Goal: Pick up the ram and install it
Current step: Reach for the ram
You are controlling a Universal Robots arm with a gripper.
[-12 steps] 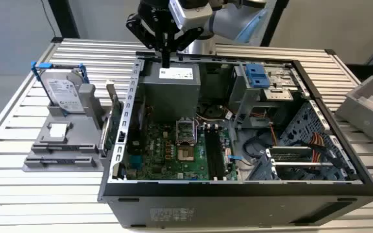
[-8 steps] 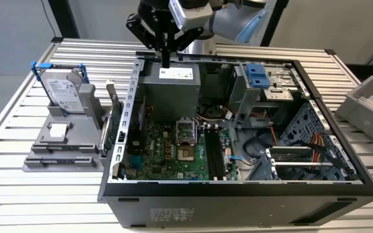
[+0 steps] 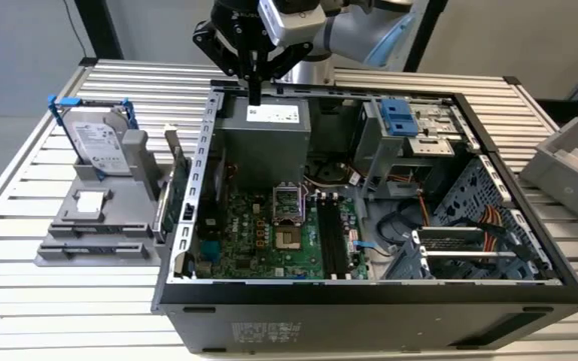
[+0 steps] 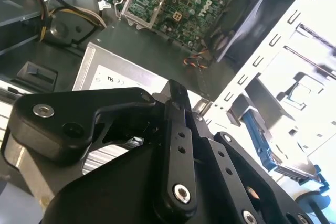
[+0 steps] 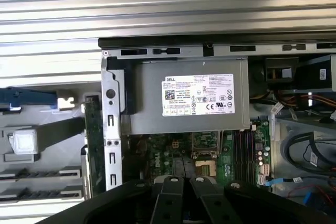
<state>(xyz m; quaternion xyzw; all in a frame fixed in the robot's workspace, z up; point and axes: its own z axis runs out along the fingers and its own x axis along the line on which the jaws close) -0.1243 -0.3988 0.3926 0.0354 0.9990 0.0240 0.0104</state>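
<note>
The ram [image 3: 178, 177] is a thin green stick standing on edge in the grey holder [image 3: 98, 226], just outside the case wall on the exterior view's left. In the first wrist view the ram [image 5: 93, 140] runs beside the case's metal edge. My gripper [image 3: 256, 96] hangs above the grey power supply [image 3: 264, 135] at the back of the open computer case, its black fingers [image 4: 176, 103] pressed together with nothing between them. The dark memory slots [image 3: 331, 241] lie on the green motherboard [image 3: 259, 237], next to the processor socket [image 3: 287, 207].
A hard drive [image 3: 98, 143] with a blue bracket stands upright in the holder. The case [image 3: 369, 301] lies open on a slatted metal table [image 3: 68, 301]. A blue-tabbed drive cage [image 3: 409, 124] and cables fill its right side. A grey bin [image 3: 575, 162] sits at the far right.
</note>
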